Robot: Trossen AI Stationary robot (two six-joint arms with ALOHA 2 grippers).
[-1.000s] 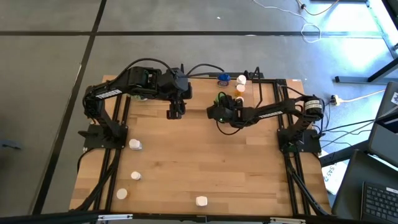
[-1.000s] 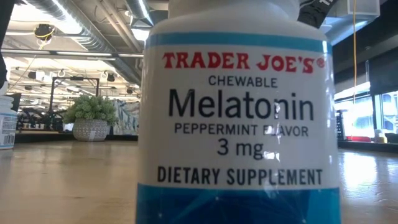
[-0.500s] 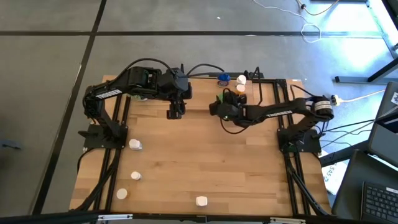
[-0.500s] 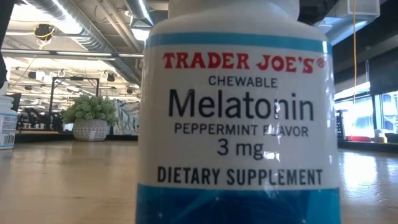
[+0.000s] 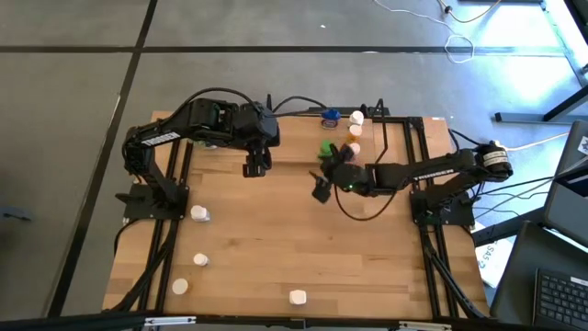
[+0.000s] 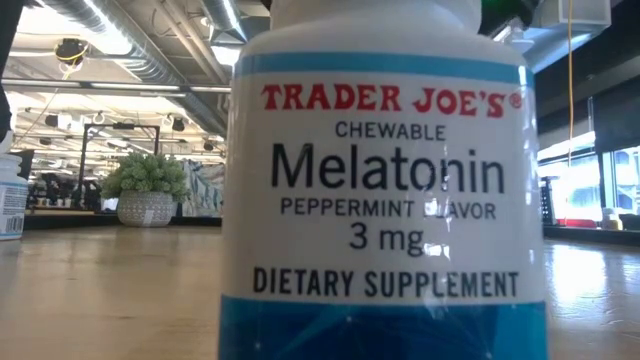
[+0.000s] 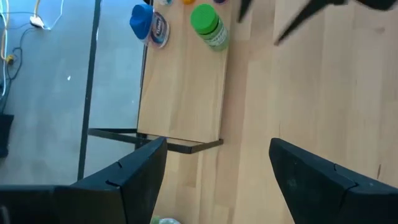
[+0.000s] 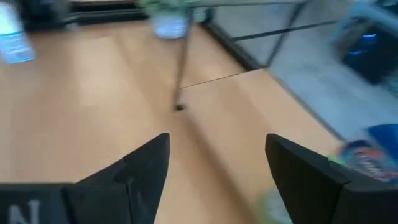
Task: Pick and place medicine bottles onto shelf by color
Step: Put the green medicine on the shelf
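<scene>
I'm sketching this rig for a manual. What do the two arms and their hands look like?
Both arms are black and jointed, bolted to black frames on the table's side edges, with black cables looping behind them. The left arm has a pale strip along its lower link. The left hand and right hand each end in two flat, dark, wedge-shaped fingers.

- The wooden table point(image 5: 276, 248) stands on a grey floor point(image 5: 64, 138) crossed by dark seam lines.
- Bright light pools on the floor beyond the table's far right corner, where white cables point(image 5: 459, 41) lie in loose loops.
- A laptop point(image 5: 560, 294) sits off the table's right edge, near its front.
- Seen level across the table, the room has exposed silver ducts point(image 6: 150, 45) along the ceiling and strip lights point(image 6: 100, 40).
- Windows point(image 6: 575, 175) glow at the room's right side.
- A potted green plant point(image 6: 147, 190) stands at the table's far edge.
</scene>
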